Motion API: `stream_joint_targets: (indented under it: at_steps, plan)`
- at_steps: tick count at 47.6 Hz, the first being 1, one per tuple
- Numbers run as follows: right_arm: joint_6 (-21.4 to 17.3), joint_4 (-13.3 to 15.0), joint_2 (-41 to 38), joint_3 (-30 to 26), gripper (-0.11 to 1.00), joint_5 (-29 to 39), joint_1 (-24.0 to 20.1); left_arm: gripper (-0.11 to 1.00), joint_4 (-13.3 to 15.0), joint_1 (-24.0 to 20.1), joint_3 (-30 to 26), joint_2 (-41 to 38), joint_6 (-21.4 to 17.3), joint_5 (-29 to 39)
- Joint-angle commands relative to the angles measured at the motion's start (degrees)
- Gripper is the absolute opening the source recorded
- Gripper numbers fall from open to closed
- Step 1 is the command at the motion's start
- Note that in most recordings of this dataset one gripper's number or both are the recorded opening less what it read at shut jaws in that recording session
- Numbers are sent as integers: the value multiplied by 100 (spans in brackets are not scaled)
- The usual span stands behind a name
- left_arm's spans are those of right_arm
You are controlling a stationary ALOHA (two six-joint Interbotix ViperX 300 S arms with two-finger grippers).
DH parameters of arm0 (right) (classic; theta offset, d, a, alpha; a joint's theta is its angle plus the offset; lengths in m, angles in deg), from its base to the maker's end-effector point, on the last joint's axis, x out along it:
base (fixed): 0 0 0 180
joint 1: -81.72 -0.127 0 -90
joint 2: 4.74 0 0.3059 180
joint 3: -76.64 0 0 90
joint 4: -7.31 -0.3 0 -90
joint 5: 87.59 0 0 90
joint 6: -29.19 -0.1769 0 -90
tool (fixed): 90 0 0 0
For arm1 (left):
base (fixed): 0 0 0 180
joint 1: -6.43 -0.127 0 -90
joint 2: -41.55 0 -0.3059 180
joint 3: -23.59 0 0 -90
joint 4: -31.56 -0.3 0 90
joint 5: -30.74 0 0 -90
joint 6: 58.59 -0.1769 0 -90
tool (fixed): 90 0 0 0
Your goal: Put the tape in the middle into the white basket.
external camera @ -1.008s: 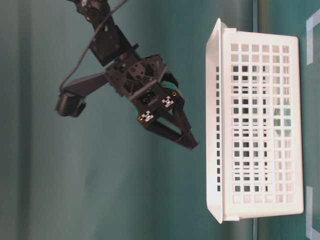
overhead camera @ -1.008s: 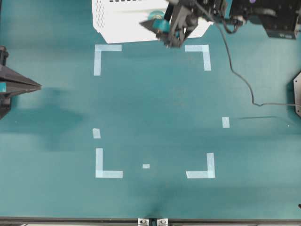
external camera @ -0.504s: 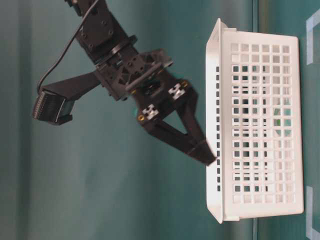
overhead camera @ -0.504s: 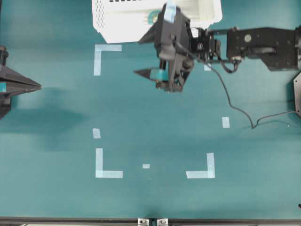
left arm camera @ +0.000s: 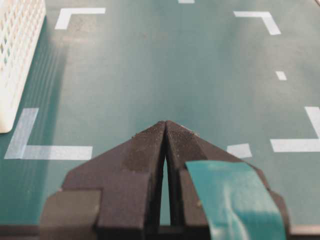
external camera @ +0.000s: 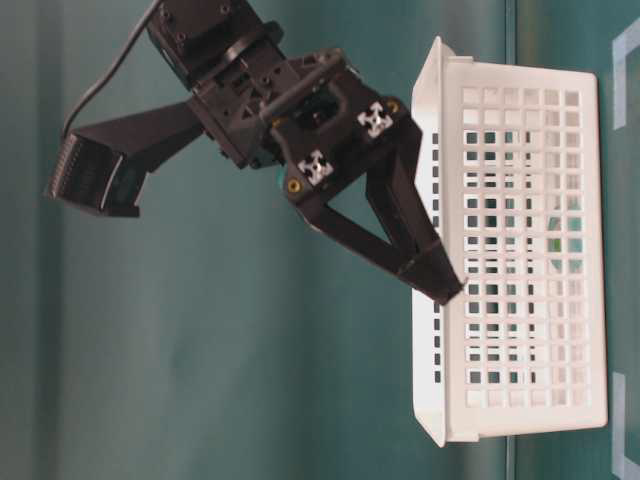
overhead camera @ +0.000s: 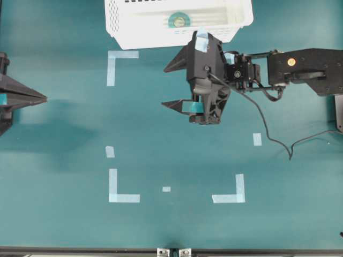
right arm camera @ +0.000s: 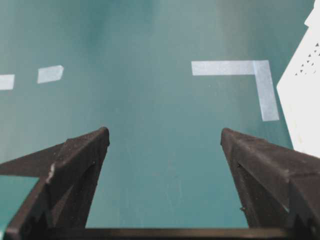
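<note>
Lying flat on the ribbed floor of the white basket (overhead camera: pixel 139 27), the tape (overhead camera: pixel 178 21) rests near the middle of its length; the basket stands at the far edge of the bench (overhead camera: pixel 64 225). Just in front of the basket's near wall, the right gripper (overhead camera: pixel 170 85) hangs above the bench, its jaws spread wide with nothing between them. Over at the left edge, the left gripper (overhead camera: pixel 44 98) has its jaws pressed together, empty.
</note>
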Motion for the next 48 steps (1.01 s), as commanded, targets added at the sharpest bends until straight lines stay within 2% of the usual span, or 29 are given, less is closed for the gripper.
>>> stream_joint_targets:
  at_steps: [1,25,39,48]
  plan:
    - [0,9,202,0,96,-158,-26,-11,0,-9,-70,-53,-9,-62]
    - [0,18,554,396,96,-246,-237,-11,0,-9,-70,-53,-9,-53]
    - [0,290,765,571,96,-237,-352,-11,0,-9,-70,-53,-9,-53]
    - [-9,299,870,677,96,-246,-360,-11,0,-9,-70,-53,-9,-53]
